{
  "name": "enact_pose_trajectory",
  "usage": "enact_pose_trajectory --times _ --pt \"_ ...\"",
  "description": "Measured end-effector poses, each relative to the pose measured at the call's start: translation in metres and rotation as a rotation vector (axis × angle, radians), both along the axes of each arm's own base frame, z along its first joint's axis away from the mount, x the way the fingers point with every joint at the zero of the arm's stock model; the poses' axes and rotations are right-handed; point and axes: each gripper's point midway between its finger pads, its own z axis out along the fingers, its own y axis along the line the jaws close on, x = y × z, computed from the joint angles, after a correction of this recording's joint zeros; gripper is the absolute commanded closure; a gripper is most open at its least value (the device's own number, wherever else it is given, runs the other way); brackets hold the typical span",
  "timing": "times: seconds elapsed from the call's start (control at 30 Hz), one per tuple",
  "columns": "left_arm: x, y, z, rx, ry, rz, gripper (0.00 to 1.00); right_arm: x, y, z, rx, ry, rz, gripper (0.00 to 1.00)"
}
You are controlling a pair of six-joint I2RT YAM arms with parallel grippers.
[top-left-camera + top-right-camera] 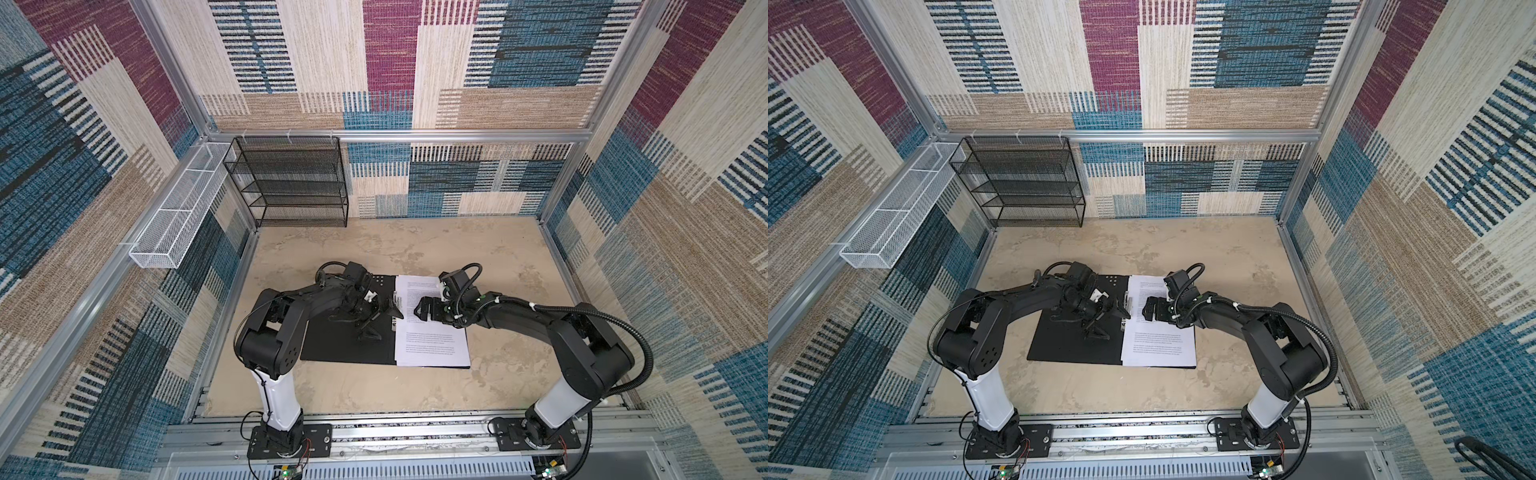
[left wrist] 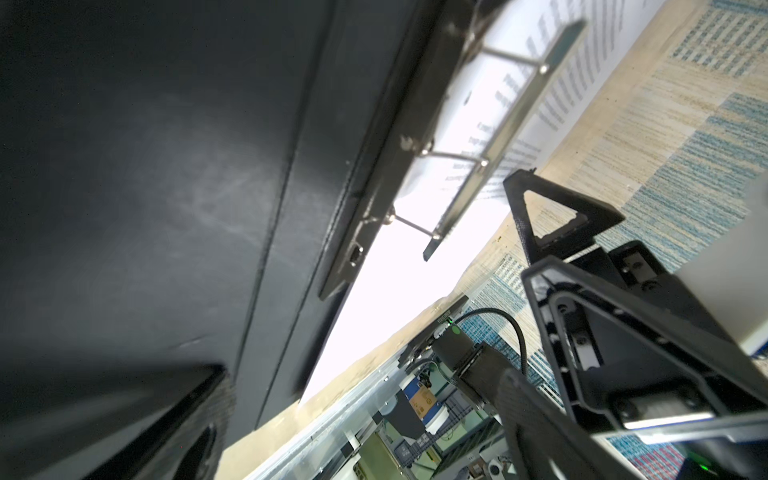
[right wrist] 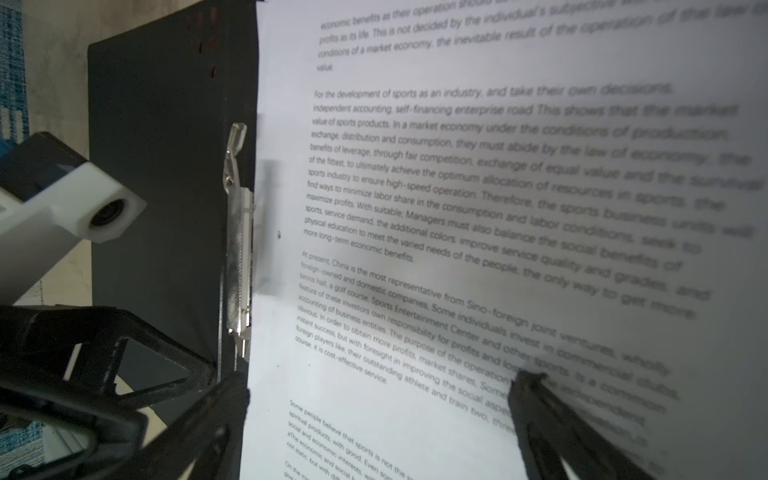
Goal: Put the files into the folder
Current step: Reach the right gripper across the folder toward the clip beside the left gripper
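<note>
White files (image 1: 432, 340) lie in the open folder (image 1: 345, 345) by the clip (image 3: 240, 249), left claw (image 1: 380, 321) and right claw (image 1: 417, 309) both released, so I'd guess just clamping and closing remain.

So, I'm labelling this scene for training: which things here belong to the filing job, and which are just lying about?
Job in hand:
- files, lying on the open folder
- the folder's metal spine clip

Just lying about:
- black mesh rack at the back wall
- white mesh basket on the side rail
</note>
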Motion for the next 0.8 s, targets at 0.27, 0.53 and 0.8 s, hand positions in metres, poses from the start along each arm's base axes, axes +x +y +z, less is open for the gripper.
enact_pose_trajectory --times 0.27,0.53,0.8 --pt "-0.01 -0.013 0.003 -0.048 0.02 -0.013 0.0 0.0 -0.003 0.018 -0.012 -0.016 -0.01 0.0" --pt "-0.011 -0.02 0.01 -0.05 -0.003 0.0 0.01 0.017 -0.003 0.039 -0.032 -0.067 -0.019 0.0" --pt "0.024 0.0 0.049 -0.055 -0.108 0.087 0.01 0.034 0.016 0.056 0.001 -0.109 0.041 0.0"
